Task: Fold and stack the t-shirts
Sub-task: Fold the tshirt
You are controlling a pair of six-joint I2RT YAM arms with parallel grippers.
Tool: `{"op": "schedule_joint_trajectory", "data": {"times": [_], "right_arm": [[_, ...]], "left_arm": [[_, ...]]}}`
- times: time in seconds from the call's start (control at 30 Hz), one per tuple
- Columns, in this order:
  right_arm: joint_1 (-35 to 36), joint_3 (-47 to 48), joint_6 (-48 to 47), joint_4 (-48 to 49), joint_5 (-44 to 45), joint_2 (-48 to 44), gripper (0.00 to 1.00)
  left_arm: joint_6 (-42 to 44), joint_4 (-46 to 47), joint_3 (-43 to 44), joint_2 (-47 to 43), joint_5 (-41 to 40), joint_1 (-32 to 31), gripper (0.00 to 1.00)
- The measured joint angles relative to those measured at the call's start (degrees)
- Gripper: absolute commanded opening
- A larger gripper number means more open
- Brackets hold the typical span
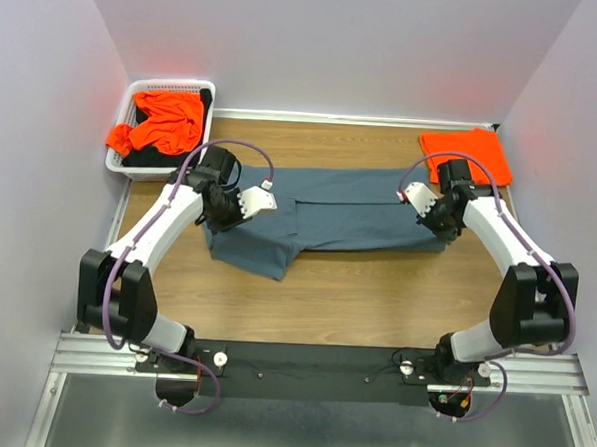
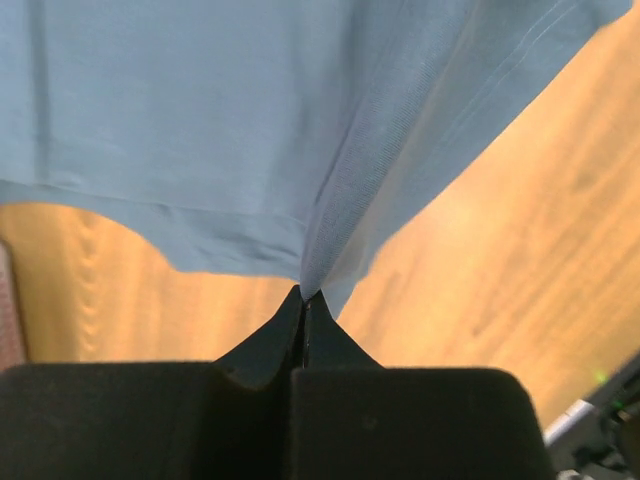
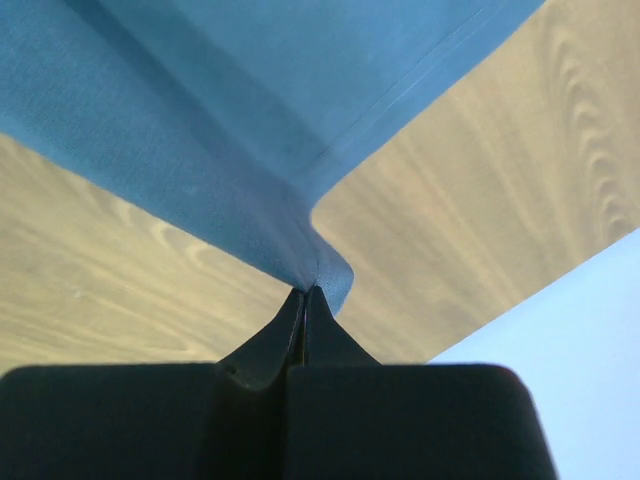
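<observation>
1. The blue shirt (image 1: 359,212) lies spread across the middle of the tabletop (image 1: 375,298).
2. The left tool (image 2: 305,300) is clamped on its left end, and the right tool (image 3: 305,298) on a right-end corner.
3. Lift both ends evenly with the cloth taut, then lay the fold over level.
4. The folded orange shirt (image 1: 468,150) at the far right likely marks the stack.

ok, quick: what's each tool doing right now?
Left tool: closed, pinching a fold of the blue-grey t-shirt.
Right tool: closed, pinching a corner of the same shirt.
</observation>
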Motion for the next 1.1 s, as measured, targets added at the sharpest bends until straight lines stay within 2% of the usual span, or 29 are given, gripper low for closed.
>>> {"op": "schedule_joint_trajectory", "data": {"times": [0.57,1.1], "right_arm": [[-1.84,16.96,-3.69,0.11,-0.04,19.43,0.01],[-2.12,25.59,-4.57,0.13,-0.02,29.18,0.01]], "left_arm": [[1.64,2.86,18.82,20.63,-0.17,4.17,0.0],[1.99,4.42,23.1,28.7,-0.22,5.64,0.0]]}}
